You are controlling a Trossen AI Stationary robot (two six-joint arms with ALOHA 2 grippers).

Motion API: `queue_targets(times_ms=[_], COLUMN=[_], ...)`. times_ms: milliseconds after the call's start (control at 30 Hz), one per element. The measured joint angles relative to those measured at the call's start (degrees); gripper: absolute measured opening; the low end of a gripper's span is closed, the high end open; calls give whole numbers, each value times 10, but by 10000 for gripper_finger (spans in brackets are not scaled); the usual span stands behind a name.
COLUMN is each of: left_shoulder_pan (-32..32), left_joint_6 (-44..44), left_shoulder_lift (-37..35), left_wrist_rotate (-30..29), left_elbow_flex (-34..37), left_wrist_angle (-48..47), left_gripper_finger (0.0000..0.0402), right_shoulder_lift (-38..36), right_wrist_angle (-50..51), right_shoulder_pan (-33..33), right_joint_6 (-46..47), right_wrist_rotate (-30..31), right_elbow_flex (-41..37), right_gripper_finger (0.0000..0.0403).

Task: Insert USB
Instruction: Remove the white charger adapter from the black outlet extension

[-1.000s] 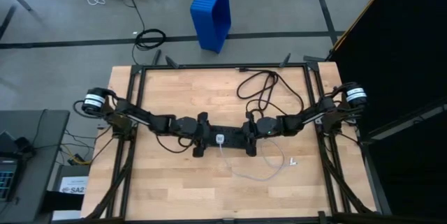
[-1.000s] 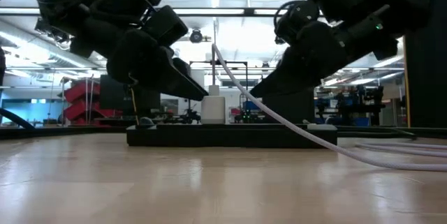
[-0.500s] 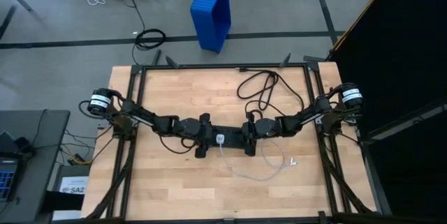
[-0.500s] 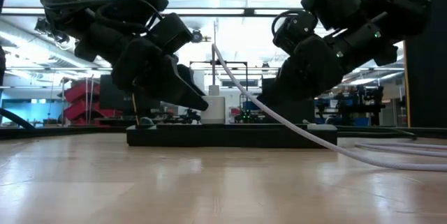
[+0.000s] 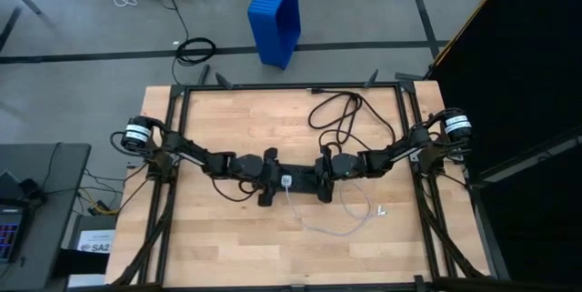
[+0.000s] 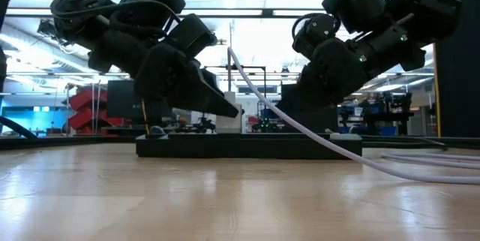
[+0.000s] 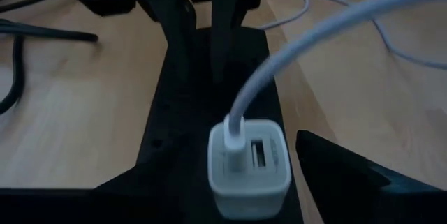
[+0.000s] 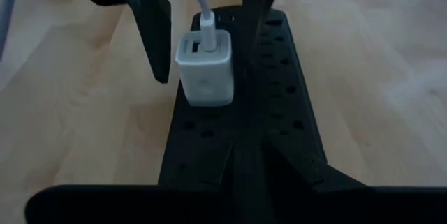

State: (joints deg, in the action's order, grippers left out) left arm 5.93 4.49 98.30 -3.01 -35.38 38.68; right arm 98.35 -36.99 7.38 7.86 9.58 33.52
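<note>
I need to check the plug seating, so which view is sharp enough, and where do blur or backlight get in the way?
Left wrist view: charger and plug are sharp, power strip behind softens. Right wrist view: charger clear, near foreground blurred dark. Low view: bright room lights silhouette both arms; cable readable.

USB (image 5: 335,226): thin white cable, plug end seated in one of two ports on the top face of a small white charger cube (image 7: 248,160); the second port beside it is open. Charger stands upright, plugged into the black strip (image 8: 279,91) mid-worktop. In the low view the cable (image 6: 300,130) rises steeply from the plug, arcs over and slopes down to the wood. From above it trails off the strip toward the front edge, sweeps in a loose open curve to the right and bends back. Its free end (image 5: 380,210) lies flat on bare wood, apart from the strip.
</note>
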Motion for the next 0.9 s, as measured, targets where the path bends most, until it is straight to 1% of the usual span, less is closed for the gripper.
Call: queue_targets(times_ms=[167, 200, 500, 633, 767, 900], left_shoulder_pan=[0, 0, -2, -2, -3, -3], left_joint_6=[13, 12, 27, 25, 28, 28], left_shoulder_lift=[-1, -2, -2, -3, -2, -1], left_wrist_rotate=[3, 2, 3, 3, -1, -6], left_elbow_flex=[-13, -13, -13, -11, -12, -20], left_wrist_angle=[-38, -43, -48, -38, -23, -26], left_gripper_finger=[132, 122, 123, 123, 123, 123], right_shoulder_lift=[0, 0, 0, -1, -4, -4], right_wrist_angle=[21, 23, 28, 66, 105, 112], right_shoulder_pan=[-2, -2, -2, -4, -14, -19], right_joint_6=[0, 0, 0, 19, 49, 57], right_wrist_rotate=[12, 12, 12, 12, 9, 6], right_elbow_flex=[0, 0, 0, 2, 3, 3], right_gripper_finger=[52, 52, 52, 51, 40, 25])
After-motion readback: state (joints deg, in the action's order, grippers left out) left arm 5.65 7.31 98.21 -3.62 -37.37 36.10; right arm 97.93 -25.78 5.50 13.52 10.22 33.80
